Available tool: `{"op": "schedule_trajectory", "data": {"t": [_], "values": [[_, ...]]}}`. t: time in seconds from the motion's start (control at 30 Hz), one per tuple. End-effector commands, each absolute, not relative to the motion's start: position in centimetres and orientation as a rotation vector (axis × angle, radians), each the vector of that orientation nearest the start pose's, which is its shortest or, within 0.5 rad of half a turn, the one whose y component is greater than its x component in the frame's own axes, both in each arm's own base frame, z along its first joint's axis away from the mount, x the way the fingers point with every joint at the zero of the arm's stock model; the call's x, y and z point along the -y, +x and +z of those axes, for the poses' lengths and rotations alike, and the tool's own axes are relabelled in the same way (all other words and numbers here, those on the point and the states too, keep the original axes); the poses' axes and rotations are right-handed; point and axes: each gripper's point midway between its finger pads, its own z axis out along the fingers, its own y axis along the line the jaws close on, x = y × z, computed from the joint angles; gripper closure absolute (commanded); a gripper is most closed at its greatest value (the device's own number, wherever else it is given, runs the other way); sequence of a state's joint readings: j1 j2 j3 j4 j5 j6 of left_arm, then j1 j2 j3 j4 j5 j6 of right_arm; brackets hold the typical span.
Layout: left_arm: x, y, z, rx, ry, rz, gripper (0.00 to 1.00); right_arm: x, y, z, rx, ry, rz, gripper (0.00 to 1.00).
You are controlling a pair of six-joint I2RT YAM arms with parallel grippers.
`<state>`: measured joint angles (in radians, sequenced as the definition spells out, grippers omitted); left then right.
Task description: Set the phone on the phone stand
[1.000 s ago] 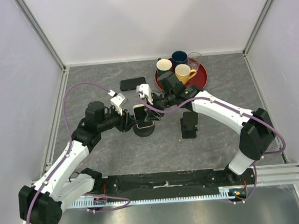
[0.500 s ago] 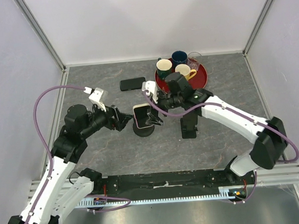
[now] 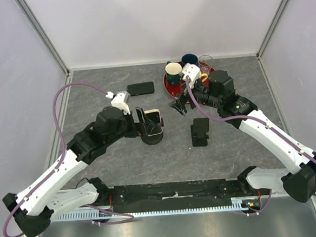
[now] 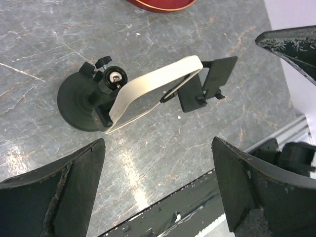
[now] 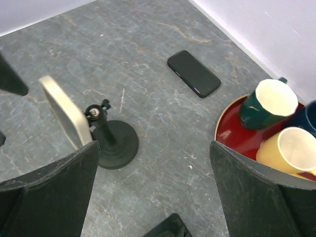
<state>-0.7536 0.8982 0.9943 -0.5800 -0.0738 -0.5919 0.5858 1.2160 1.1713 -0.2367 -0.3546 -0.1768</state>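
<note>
The phone (image 3: 153,118), in a cream case, rests tilted in the cradle of a round black phone stand (image 3: 152,137) at mid table. It also shows in the left wrist view (image 4: 153,91) and edge-on in the right wrist view (image 5: 64,116). My left gripper (image 3: 141,123) is open and empty, just left of and above the stand (image 4: 79,106). My right gripper (image 3: 179,105) is open and empty, apart from the phone on its left. The stand base (image 5: 116,145) lies ahead of the right fingers (image 5: 47,192).
A second black phone (image 3: 140,88) lies flat behind the stand. A second black stand (image 3: 200,132) sits to the right. A red tray (image 3: 212,85) at the back right holds several mugs, among them a green one (image 5: 266,103) and a yellow one (image 5: 291,148).
My right gripper has let go of the phone and drawn back to the right toward the tray. My left arm swung out, then came in above the stand's left side.
</note>
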Motion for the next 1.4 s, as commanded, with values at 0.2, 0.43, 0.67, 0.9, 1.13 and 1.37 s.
{"op": "schedule_trajectory", "data": {"t": [0.2, 0.43, 0.67, 0.9, 1.13, 1.37], "values": [[22.2, 23.7, 27.7, -2.083, -0.141, -0.434, 0.04, -25.0, 32.6, 30.7, -1.649, -0.776, 0.584, 0.02], [23.4, 24.1, 27.1, -2.079, -0.126, -0.221, 0.03, -24.5, 32.6, 31.3, -1.619, -0.753, 0.592, 0.02], [23.8, 24.6, 26.7, -2.089, -0.135, -0.131, 0.02, -24.2, 32.9, 31.1, -1.623, -0.739, 0.596, 0.02], [23.7, 24.8, 26.7, -2.089, -0.126, -0.054, 0.02, -24.0, 33.2, 30.9, -1.631, -0.728, 0.595, 0.02], [23.5, 24.1, 26.8, -2.082, -0.016, -0.095, 0.01, -23.9, 33.3, 30.7, -1.634, -0.727, 0.601, 0.02], [24.9, 24.1, 26.7, -2.027, 0.194, -0.177, 0.00, -24.0, 33.2, 31.0, -1.627, -0.728, 0.608, 0.02]]}}
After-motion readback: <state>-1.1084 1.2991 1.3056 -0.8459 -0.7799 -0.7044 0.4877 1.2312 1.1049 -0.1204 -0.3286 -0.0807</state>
